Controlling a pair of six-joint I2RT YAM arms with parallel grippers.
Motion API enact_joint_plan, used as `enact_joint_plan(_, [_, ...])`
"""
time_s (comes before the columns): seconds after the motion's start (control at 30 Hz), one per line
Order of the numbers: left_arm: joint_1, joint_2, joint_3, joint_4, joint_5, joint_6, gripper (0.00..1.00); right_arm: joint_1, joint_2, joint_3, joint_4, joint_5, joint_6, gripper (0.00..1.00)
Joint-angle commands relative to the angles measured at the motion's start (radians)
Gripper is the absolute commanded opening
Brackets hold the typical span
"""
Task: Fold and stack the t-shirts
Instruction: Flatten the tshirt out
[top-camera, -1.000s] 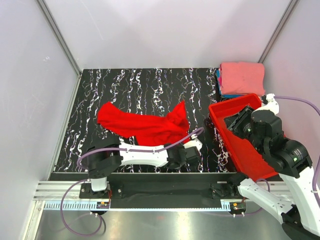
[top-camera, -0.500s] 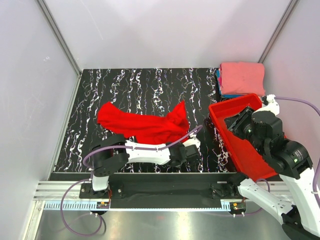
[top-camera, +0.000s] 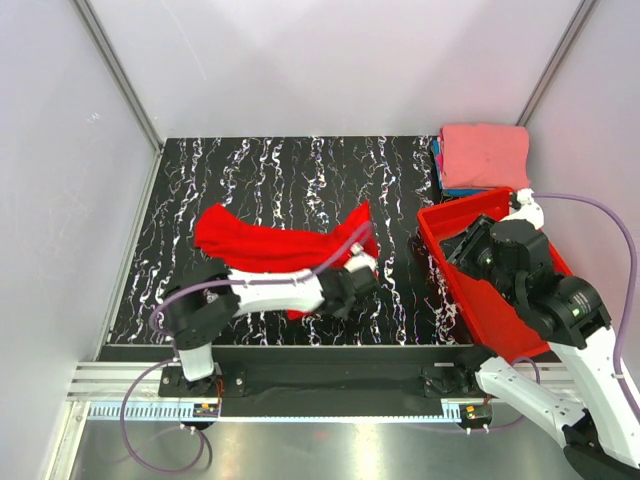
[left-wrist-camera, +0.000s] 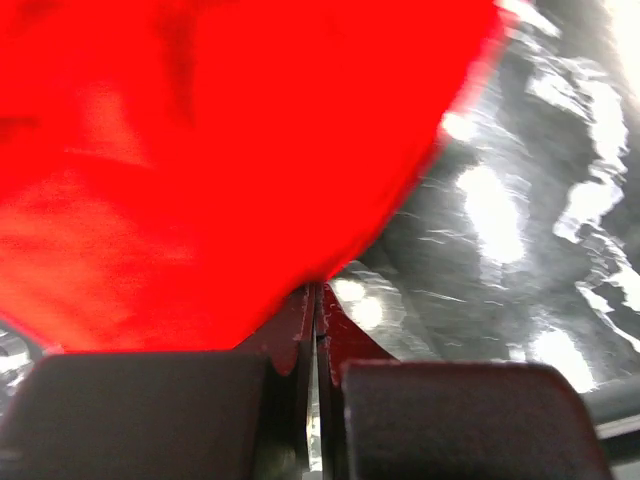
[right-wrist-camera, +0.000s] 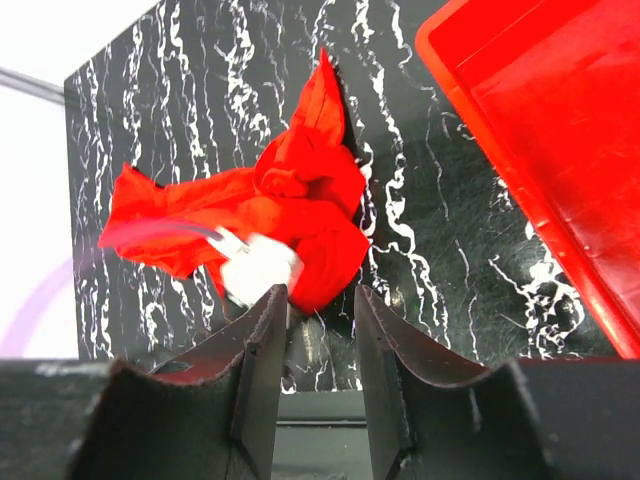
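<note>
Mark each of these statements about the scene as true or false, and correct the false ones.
1. The left gripper is closed on the near edge of the red t-shirt. True.
2. The red t-shirt lies neatly folded. False: it lies crumpled and spread on the table.
3. The salmon-pink t-shirt lies folded at the far right corner of the table. True.
4. The right gripper holds a blue t-shirt. False: its jaws stand apart with nothing between them, near the red bin.
</note>
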Motion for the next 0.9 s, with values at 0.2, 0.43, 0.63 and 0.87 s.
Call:
enact_joint_plan(0.2, [0.482, -0.483, 0.113, -0.069, 0.297, -0.044, 0.00, -0.003, 0.081, -0.226, 0.296, -0.239, -0.067, 0.43])
enact_joint_plan(0.43, [1.005, -0.556, 0.237, 0.008, 0.598, -0.172, 0.00, -0.003, 0.362, -0.320, 0.542, -0.371, -0.136, 0.46])
enact_joint_plan(0.63, [1.149, -0.508, 0.261, -0.001, 0.661, -0.171, 0.00, 0.028, 0.508, -0.387, 0.687, -0.419, -0.135, 0.46])
enact_joint_plan(0.87, [1.223, -0.496, 0.251, 0.003, 0.630, -0.125, 0.00, 0.197, 0.743, -0.344, 0.656, -0.344, -0.015, 0.50])
